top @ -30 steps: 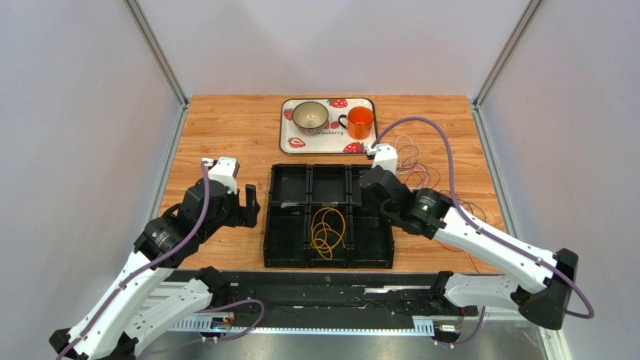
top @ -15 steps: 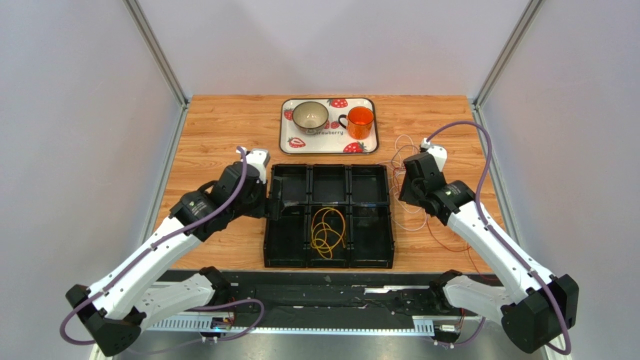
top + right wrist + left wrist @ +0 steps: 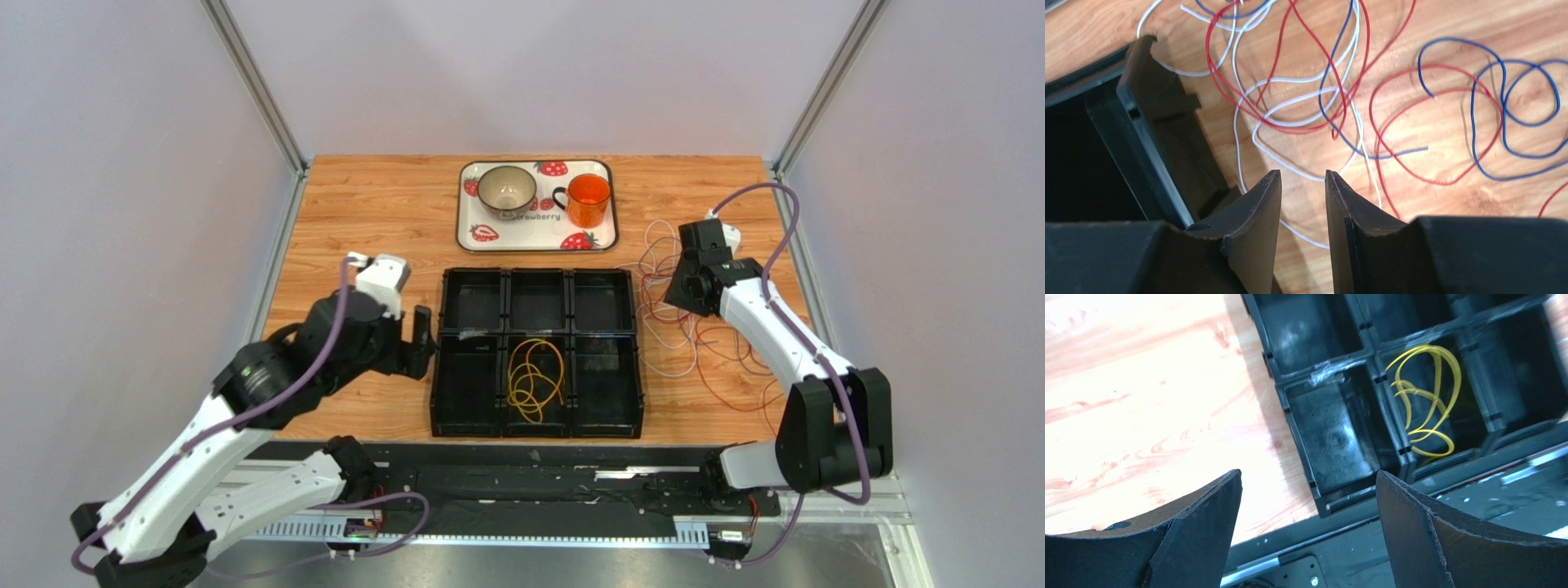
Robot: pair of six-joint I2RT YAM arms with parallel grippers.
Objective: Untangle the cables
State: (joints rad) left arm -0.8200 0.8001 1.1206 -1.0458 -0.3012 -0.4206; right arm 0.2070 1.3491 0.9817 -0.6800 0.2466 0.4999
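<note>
A yellow cable [image 3: 536, 380] lies coiled in the near middle compartment of the black six-compartment tray [image 3: 436, 368]; it also shows in the left wrist view [image 3: 1425, 398]. A tangle of red, blue and white cables [image 3: 687, 331] lies on the wood to the right of the tray, and fills the right wrist view [image 3: 1333, 119]. My left gripper [image 3: 420, 341] is wide open and empty [image 3: 1309, 473], at the tray's left side near its front corner. My right gripper [image 3: 677, 292] hovers over the tangle by the tray's right edge [image 3: 1161, 122]. Its jaws are narrowly apart [image 3: 1303, 174] with nothing between them.
A white strawberry-print tray [image 3: 540, 243] at the back holds a bowl [image 3: 505, 188] and an orange cup [image 3: 589, 197]. A black rail [image 3: 540, 484] runs along the table's near edge. Grey walls and metal posts close in both sides.
My right arm swung from over the tray's right compartments out to the cable tangle on the right. My left arm reached toward the tray's left edge, then drew back a little.
</note>
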